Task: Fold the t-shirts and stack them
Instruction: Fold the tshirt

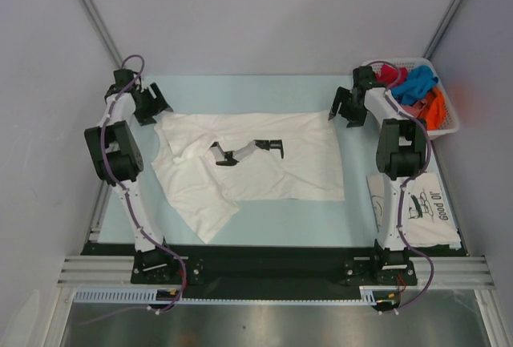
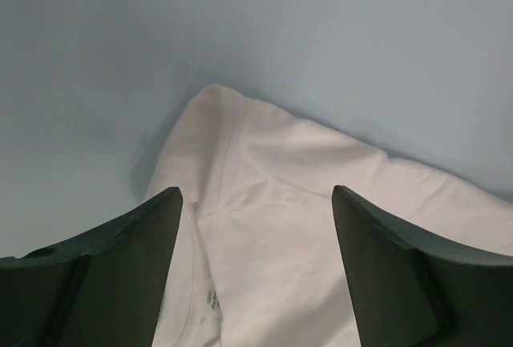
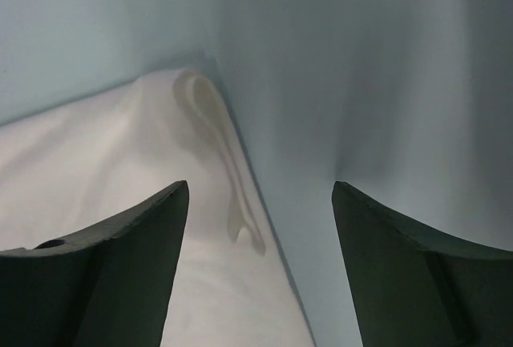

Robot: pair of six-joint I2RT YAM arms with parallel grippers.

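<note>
A white t-shirt [image 1: 264,175] with a black print at its middle lies spread on the pale blue table, one part folded toward the front left. My left gripper [image 1: 152,106] is open at the shirt's back left corner. In the left wrist view the gripper [image 2: 256,203] has its jaws wide apart, with the cloth [image 2: 272,227] between and below them. My right gripper [image 1: 345,110] is open at the back right corner. In the right wrist view the gripper [image 3: 260,195] straddles the shirt's edge [image 3: 120,171]. A folded white shirt with black line print [image 1: 425,207] lies at the front right.
A white lattice basket [image 1: 450,127] stands at the back right and holds red [image 1: 391,73], blue [image 1: 418,84] and orange [image 1: 434,106] shirts. Grey walls close in the table on three sides. The arm bases stand at the near edge.
</note>
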